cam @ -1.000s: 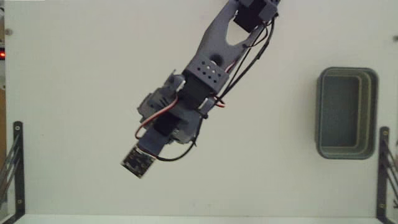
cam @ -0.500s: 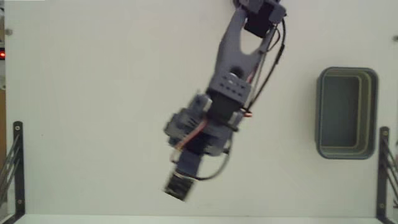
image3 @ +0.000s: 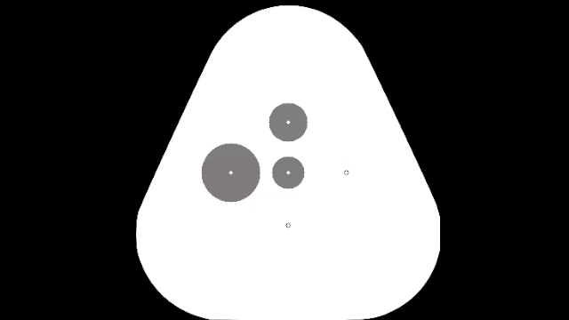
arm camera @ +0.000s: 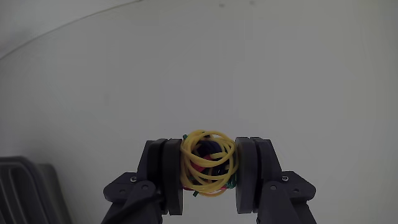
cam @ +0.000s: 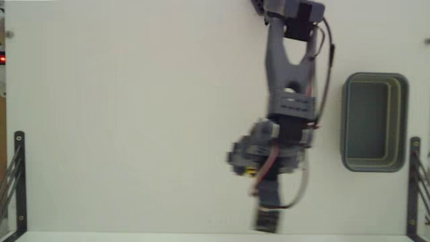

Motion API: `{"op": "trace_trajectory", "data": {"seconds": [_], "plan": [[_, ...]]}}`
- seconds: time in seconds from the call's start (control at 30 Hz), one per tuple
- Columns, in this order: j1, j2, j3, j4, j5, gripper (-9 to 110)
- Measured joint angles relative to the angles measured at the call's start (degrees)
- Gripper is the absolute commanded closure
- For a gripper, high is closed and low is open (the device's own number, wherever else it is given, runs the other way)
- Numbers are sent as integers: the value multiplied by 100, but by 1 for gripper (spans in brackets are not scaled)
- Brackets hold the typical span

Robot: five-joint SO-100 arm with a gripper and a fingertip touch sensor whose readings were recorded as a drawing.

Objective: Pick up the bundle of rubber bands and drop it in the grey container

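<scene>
While the pincer [arm camera: 209, 168] clamps it, the bundle of rubber bands [arm camera: 209, 169] sits between its fingers

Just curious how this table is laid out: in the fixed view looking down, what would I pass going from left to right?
Black bracket at the left edge → the robot arm → the grey container → black bracket at the right edge.

The arm [cam: 289, 114] has swung right, seemingly nearer the grey container [cam: 374, 122].
</scene>
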Motion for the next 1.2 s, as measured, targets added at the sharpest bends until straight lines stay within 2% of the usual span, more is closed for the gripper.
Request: {"op": "trace_trajectory", "data": {"seconds": [0.7,1.2], "plan": [[-2408,554,615,-62,0,55],[-3718,888,932,-141,0,55]]}}
